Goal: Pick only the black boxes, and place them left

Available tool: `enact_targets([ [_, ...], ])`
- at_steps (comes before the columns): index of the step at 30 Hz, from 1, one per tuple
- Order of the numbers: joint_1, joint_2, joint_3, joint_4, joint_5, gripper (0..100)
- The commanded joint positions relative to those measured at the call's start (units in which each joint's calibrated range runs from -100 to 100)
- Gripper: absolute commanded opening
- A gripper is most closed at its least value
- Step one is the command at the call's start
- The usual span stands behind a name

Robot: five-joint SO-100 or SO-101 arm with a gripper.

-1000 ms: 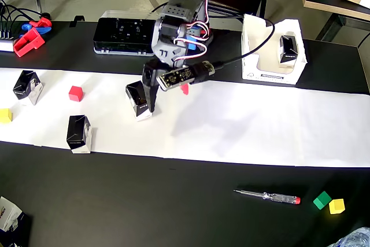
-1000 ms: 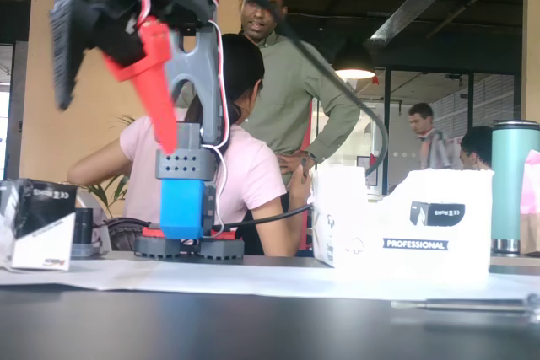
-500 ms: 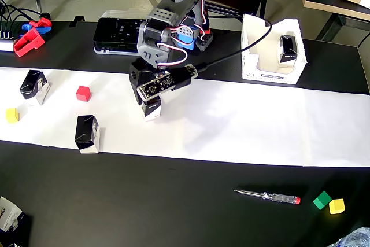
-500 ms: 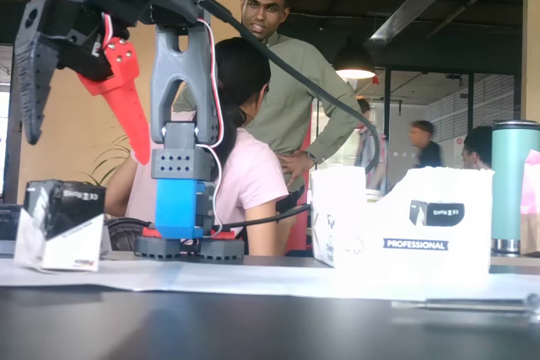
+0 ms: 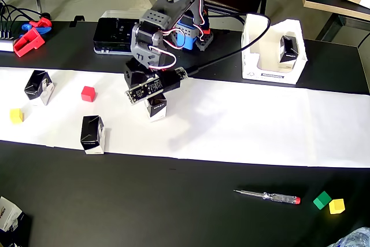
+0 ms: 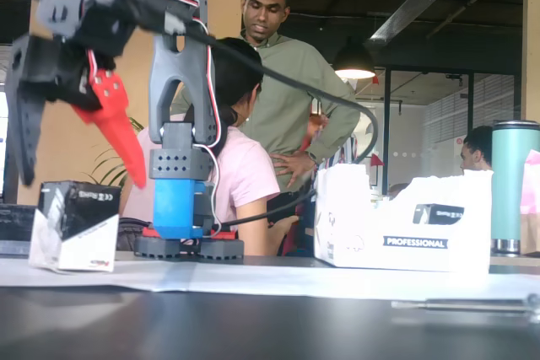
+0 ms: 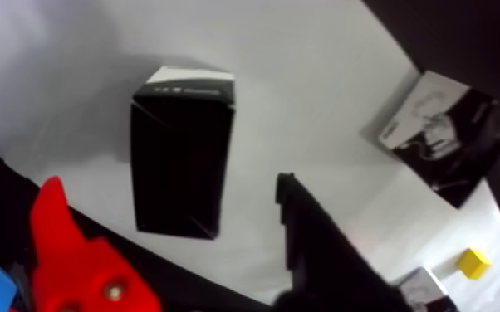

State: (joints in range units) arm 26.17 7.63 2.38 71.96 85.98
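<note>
Black box [image 7: 182, 158] standing on paper; claw [image 7: 166, 203] now lower, open.

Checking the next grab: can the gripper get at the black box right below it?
Probably yes. The gripper hangs open just over the black box, which stands alone on the white paper, nothing crowding it.

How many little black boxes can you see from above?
4, maybe more hidden: one glossy black carton far left, one at the paper's front edge, one under the robot's hand, one inside the white tray.
</note>
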Motion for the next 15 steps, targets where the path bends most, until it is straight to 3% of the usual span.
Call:
enact_targets([
  [1,-2.6,-1.0,5.8,-7.7,-0.2,47],
  [4,-3.3,-1.0,10.6,-12.9,-0.2,44],
  [10,-3.8,-1.3,11.8,-14.1,-0.2,18],
  [15,-3.4,-2.5,10.6,-13.9,-0.2,16],
])
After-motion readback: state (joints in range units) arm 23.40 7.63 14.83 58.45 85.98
